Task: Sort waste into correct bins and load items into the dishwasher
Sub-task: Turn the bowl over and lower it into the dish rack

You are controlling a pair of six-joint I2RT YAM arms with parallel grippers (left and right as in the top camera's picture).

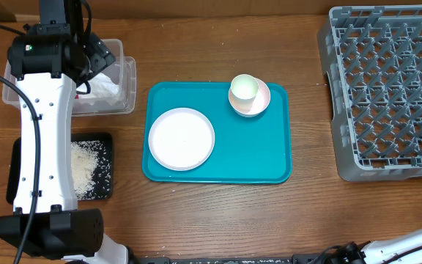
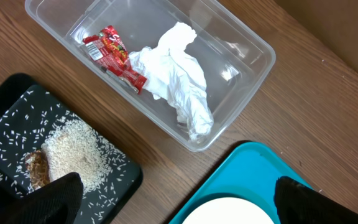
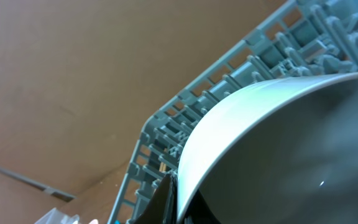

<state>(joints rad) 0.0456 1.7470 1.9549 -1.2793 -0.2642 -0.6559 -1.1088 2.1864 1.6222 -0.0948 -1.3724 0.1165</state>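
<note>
My left gripper (image 2: 178,200) is open and empty, hovering over the clear tub. The clear tub (image 2: 253,68) holds the crumpled white napkin (image 2: 179,81) and the red wrapper (image 2: 114,56). The black tray holds rice (image 2: 73,149) and a brown scrap (image 2: 37,168). The white plate (image 1: 182,138), the cup (image 1: 244,88) and the pink saucer (image 1: 261,103) sit on the teal tray. My right gripper (image 3: 171,199) is shut on the rim of the grey-blue bowl (image 3: 278,143), close to the grey dish rack (image 3: 166,130).
The dish rack (image 1: 387,88) stands at the right of the table, the teal tray (image 1: 255,147) in the middle, the clear tub (image 1: 127,88) and black tray (image 1: 105,143) at the left. My left arm reaches over the tub. Only part of my right arm (image 1: 409,246) shows at the bottom edge.
</note>
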